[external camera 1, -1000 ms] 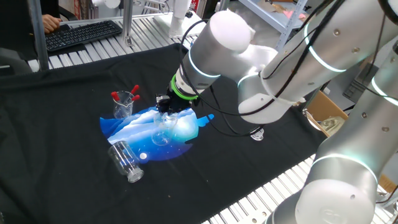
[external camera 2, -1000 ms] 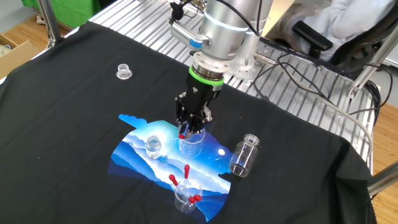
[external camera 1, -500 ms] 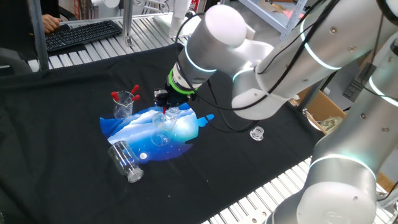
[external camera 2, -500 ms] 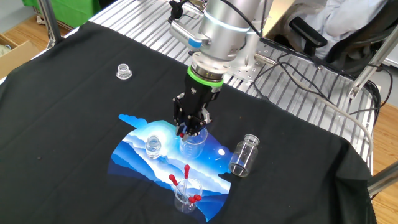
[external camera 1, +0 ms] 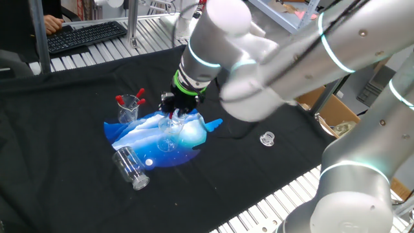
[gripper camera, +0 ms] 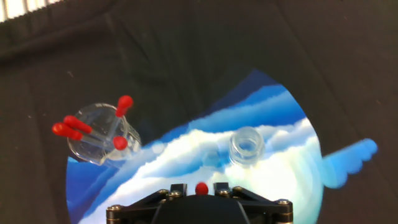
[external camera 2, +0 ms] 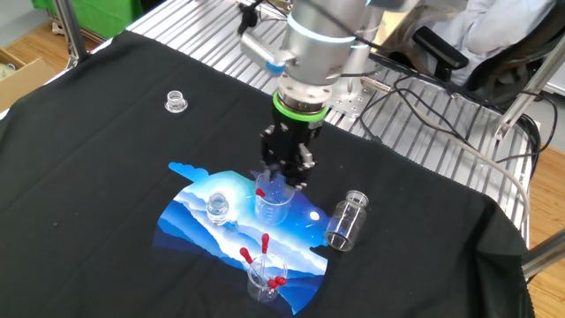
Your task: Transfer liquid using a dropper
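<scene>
Since a second ago the arm has swung its upper links across and the jaws (external camera 2: pixel 287 174) have shifted slightly to the far side of the beaker (external camera 2: pixel 273 203), rising a little off it; nothing else on the table (external camera 2: pixel 106 159) has changed place. They point straight down, just above and behind the beaker's rim. Directly under them the dropper (external camera 2: pixel 261 191) stands in the beaker, its red bulb showing at the rim; from the hand view the bulb (gripper camera: pixel 201 188) sits right between the two finger bases. Whether the jaws are clenched on it or have let go, I cannot tell: the fingertips are hidden in every view. Down and to one side of the jaws, on the same blue mat (external camera 2: pixel 190 225), stands a small glass jar (external camera 2: pixel 217 207), open mouth up. Nearer the camera in the other fixed view, a cup (external camera 2: pixel 264 277) holds several more red-bulbed droppers (external camera 2: pixel 264 240), leaning out at angles. Off the mat's edge on the opposite side of the jaws from the jar, a clear bottle (external camera 2: pixel 346 221) lies tipped on the black cloth. Well apart from the jaws, a small glass cap (external camera 2: pixel 177 102) sits alone on the cloth. Beyond the table in one fixed view lies a keyboard (external camera 1: pixel 84 35).
</scene>
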Robot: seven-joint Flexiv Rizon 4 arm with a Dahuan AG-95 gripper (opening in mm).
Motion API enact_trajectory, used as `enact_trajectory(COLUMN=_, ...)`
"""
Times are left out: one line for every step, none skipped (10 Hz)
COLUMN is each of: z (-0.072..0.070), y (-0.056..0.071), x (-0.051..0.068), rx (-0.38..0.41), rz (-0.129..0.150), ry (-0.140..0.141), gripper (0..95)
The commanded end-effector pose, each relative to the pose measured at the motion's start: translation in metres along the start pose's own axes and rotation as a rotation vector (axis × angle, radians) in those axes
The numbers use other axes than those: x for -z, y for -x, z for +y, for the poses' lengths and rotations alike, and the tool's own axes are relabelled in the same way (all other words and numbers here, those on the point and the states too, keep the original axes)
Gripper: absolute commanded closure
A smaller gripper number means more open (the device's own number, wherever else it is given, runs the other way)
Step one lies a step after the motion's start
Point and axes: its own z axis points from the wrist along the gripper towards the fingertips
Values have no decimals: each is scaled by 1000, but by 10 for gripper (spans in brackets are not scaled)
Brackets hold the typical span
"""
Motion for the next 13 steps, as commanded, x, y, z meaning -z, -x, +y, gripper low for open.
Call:
enact_trajectory(z=-10, y=17, x=-2, rx=-11, rz=-52, ry=-36, gripper=570)
enact_trajectory(z=-10, y=17, x=-2, rx=-11, rz=-53, ry=-38, gripper=570)
enact_trajectory(z=-10, y=17, x=-1, rx=-13, rz=-52, ry=-41, gripper=570)
enact_trajectory(z=-9, y=17, x=1, rx=-12, rz=-50, ry=-42, gripper=570)
enact_trajectory(z=-9, y=17, x=3, rx=-12, rz=-49, ry=-47, gripper=570)
enact_trajectory(z=-8, y=17, x=4, rx=-14, rz=-46, ry=-49, gripper=570)
enact_trajectory(z=-8, y=17, x=5, rx=-13, rz=-45, ry=-50, gripper=570)
enact_trajectory(z=-7, y=17, x=8, rx=-16, rz=-42, ry=-53, gripper=570)
enact_trajectory(z=-7, y=17, x=9, rx=-16, rz=-42, ry=-54, gripper=570)
enact_trajectory(z=-7, y=17, x=10, rx=-16, rz=-40, ry=-56, gripper=570)
enact_trajectory(z=-6, y=17, x=13, rx=-18, rz=-30, ry=-62, gripper=570)
enact_trajectory(z=-5, y=17, x=15, rx=-19, rz=-28, ry=-62, gripper=570)
enact_trajectory(z=-5, y=17, x=17, rx=-20, rz=-20, ry=-65, gripper=570)
